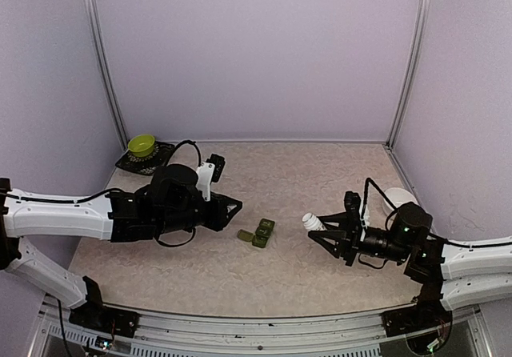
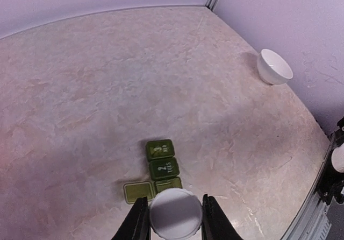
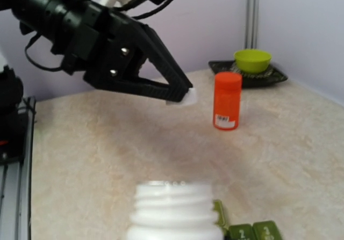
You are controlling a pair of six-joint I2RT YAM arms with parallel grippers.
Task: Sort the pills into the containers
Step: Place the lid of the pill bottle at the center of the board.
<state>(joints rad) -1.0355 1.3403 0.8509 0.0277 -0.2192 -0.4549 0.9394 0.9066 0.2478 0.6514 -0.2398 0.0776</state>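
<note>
The containers [image 1: 258, 234] are a dark green strip of three compartments in the middle of the table. In the left wrist view [image 2: 164, 168] two lids marked 2 and 3 are down, and the nearest lid [image 2: 138, 191] lies flipped open to the side. My left gripper [image 1: 238, 206] hovers just left of the strip, shut on a round white cap [image 2: 175, 213]. My right gripper [image 1: 324, 229] is shut on a small white bottle [image 1: 312, 222], tilted toward the strip, its threaded neck [image 3: 174, 213] uncapped. No pills show.
An orange-red bottle [image 3: 227, 101] stands upright beyond the strip. A green bowl [image 1: 142, 145] sits on a black tray [image 1: 128, 162] at the back left. A white bowl [image 2: 274, 66] rests by the right wall.
</note>
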